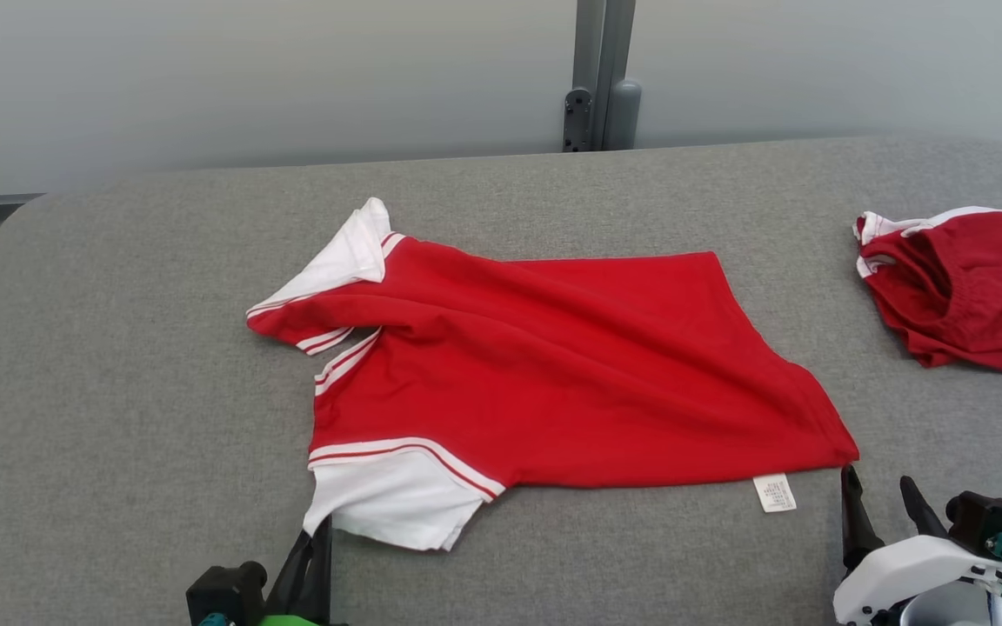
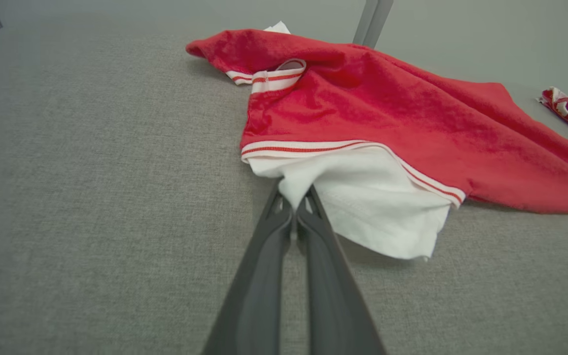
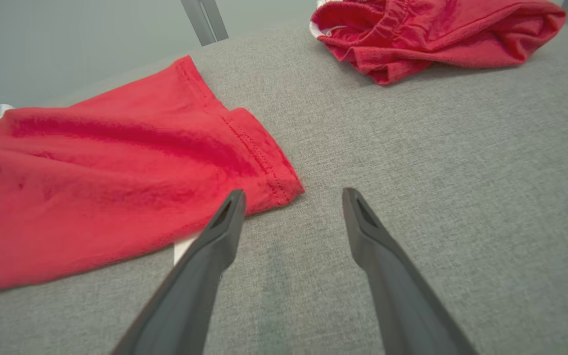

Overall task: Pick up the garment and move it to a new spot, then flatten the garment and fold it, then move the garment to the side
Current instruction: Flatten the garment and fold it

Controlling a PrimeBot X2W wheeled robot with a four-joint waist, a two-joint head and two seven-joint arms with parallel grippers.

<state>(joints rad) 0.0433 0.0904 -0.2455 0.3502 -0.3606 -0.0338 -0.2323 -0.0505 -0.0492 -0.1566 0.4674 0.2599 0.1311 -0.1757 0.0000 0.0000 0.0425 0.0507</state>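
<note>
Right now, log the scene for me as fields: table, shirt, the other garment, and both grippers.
table: grey fabric top
shirt: red, spread mid-table, wrinkled
sleeve: white, near edge of shirt
tag: white, poking out from the near hem
bundle: crumpled red garment, table's right end
left gripper: shut on the sleeve
right gripper: open, at the shirt's near right corner, holding nothing

No text, brand or number can be read anywhere. A small white label (image 1: 774, 492) is seen hanging from the near hem of the red garment (image 1: 553, 365). Faint grey print is carried on it, perhaps care lines, but it is too small to be made out.
</note>
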